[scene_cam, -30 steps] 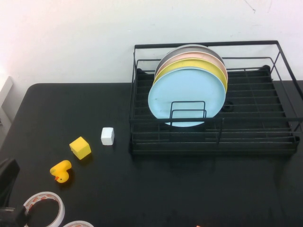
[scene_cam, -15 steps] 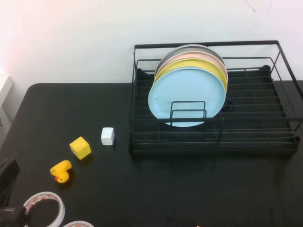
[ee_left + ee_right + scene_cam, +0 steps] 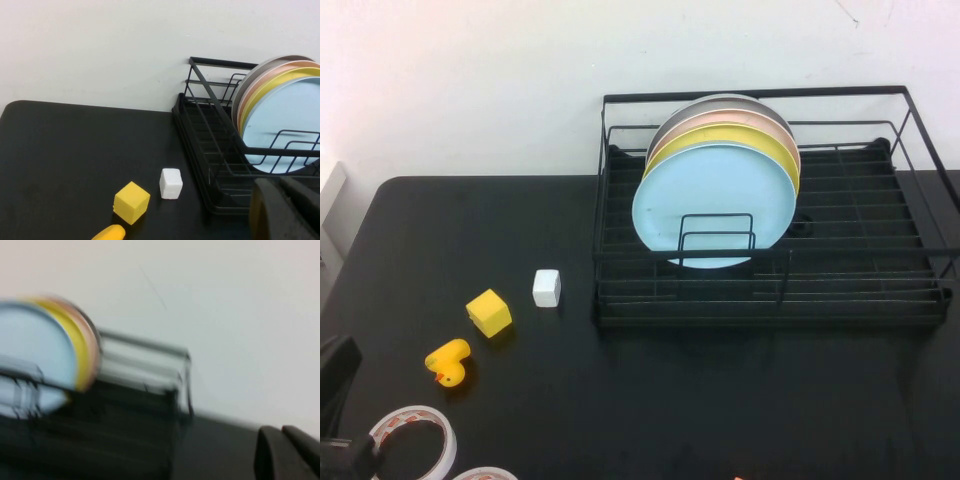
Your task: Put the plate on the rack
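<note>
- Light blue plate (image 3: 714,203) upright on edge in the black wire rack (image 3: 920,300), frontmost of a stack, yellow plate (image 3: 760,141) just behind; leaning on dividers, so probably seated already. Left gripper (image 3: 335,400) raised at the near-left table corner, beside a tape roll (image 3: 415,440).
- Left wrist: plate (image 3: 285,127) behind rack (image 3: 210,150) wires; left gripper (image 3: 285,210) holding nothing, fingers' gap unclear.
- Right wrist: blurred; right gripper (image 3: 287,452) off beside the rack (image 3: 145,390), empty, fully shut.
</note>
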